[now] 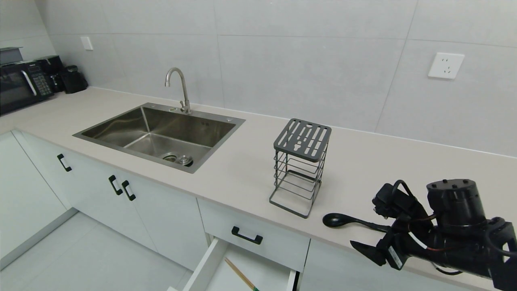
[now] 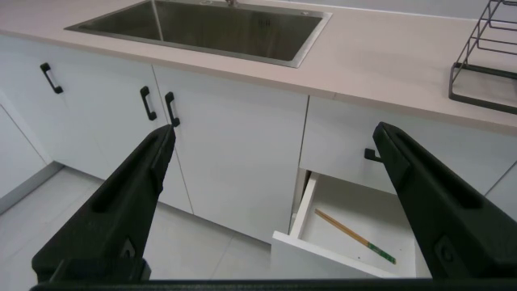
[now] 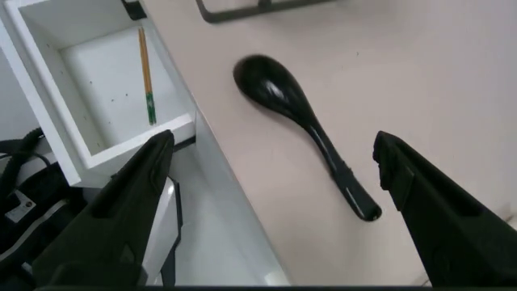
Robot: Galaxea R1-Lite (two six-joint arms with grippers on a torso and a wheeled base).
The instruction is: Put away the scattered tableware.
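Note:
A black spoon (image 1: 347, 221) lies on the beige countertop (image 1: 242, 169) near its front edge, just right of a dark wire rack (image 1: 301, 169). My right gripper (image 1: 369, 244) hovers over the counter edge beside the spoon's handle. It is open, and the spoon (image 3: 307, 133) lies on the counter beyond its spread fingers (image 3: 121, 218). Below the counter a white drawer (image 1: 210, 262) stands pulled out with a wooden chopstick (image 1: 241, 275) inside. My left gripper (image 2: 275, 133) is open and holds nothing, out in front of the cabinets and facing the drawer (image 2: 303, 214) and chopstick (image 2: 355, 237).
A steel sink (image 1: 121, 129) with a faucet (image 1: 177, 87) is set in the counter left of the rack. A black microwave (image 1: 22, 85) stands at the far left. Cabinet doors with black handles (image 1: 121, 188) run under the counter. A tiled wall backs the counter.

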